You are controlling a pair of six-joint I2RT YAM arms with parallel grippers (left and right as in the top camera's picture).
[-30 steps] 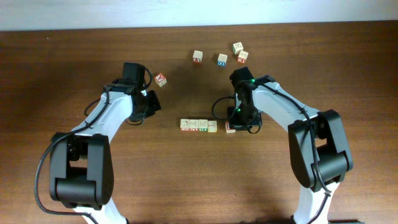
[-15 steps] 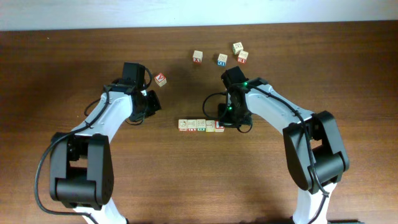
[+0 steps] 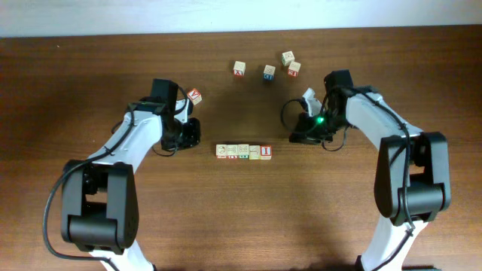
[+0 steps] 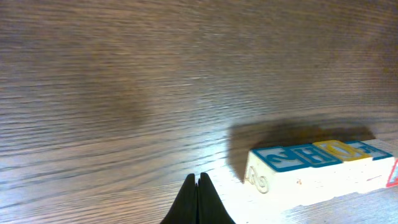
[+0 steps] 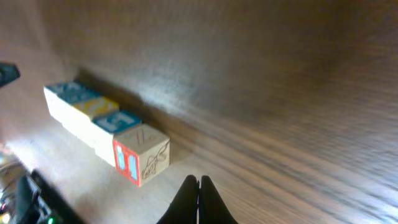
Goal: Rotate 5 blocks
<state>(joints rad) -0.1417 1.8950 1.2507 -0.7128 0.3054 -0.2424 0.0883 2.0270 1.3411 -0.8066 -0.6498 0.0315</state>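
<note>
Nearest the robot on the brown worktop (image 3: 241, 226), a row of five blocks (image 3: 236, 151) lies side by side, faces touching, and its right-end block (image 3: 265, 151) shows a red-printed top. A second ago the row held only four, with this fifth block lying a little apart off the row's right end, under the right tool. Half a second ago the tool was pressing it up against the row, and now it sits joined on. Off the row's right end, the right tool (image 5: 199, 182) has drawn back clear of the blocks, its fingers pinched together on nothing. Off the row's left end, the left tool (image 4: 199, 180) is likewise pinched closed and empty, slightly nearer the row than before. Beyond the row to the left, a red-marked cube (image 3: 194, 95) sits beside the left arm, unmoved. Farthest beyond the row, the scattered ones lie where they were: a far-left block (image 3: 239, 69), a blue-lettered cube (image 3: 269, 72), a farthest block (image 3: 288, 57) and its neighbour block (image 3: 294, 69) just beside it.
</note>
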